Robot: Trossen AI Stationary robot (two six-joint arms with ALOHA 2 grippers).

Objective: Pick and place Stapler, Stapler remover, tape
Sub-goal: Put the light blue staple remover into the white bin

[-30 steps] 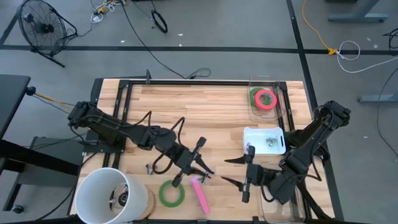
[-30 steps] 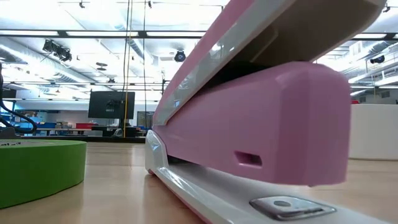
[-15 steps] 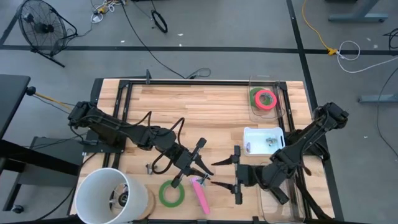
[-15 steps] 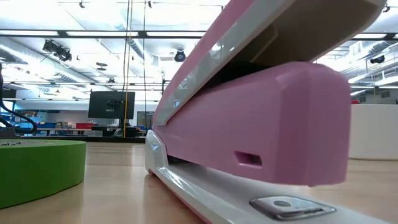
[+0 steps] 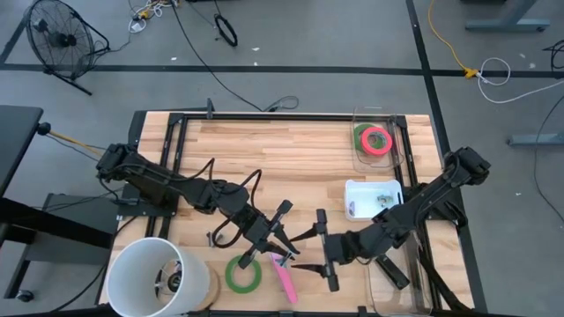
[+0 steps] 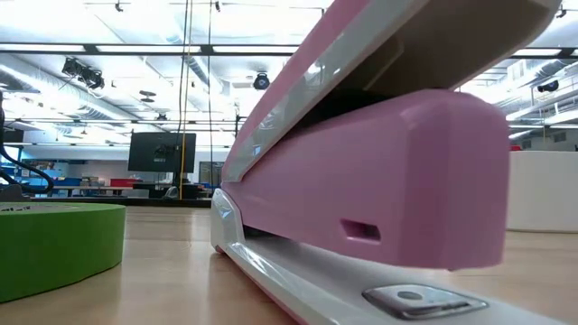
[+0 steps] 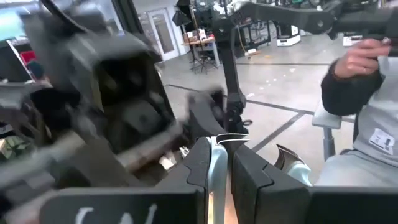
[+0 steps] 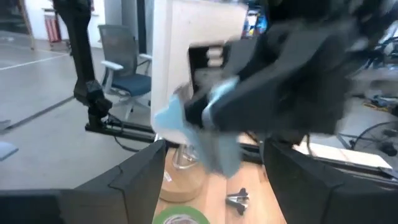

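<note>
Your left tool (image 5: 280, 247) was closed, its tips high above the far end of the pink stapler (image 5: 284, 275), which lay on the table (image 5: 264, 150) beside a green tape roll (image 5: 242, 274). Your right tool (image 5: 300, 247) stood wide open and empty, facing the left one. The red-pink tape roll (image 5: 376, 140) sat on a green one in the far clear bin (image 5: 361, 158).

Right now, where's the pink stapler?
High view: the pink stapler lies at the table's near edge, right beside the green tape roll, under the left gripper.
</note>
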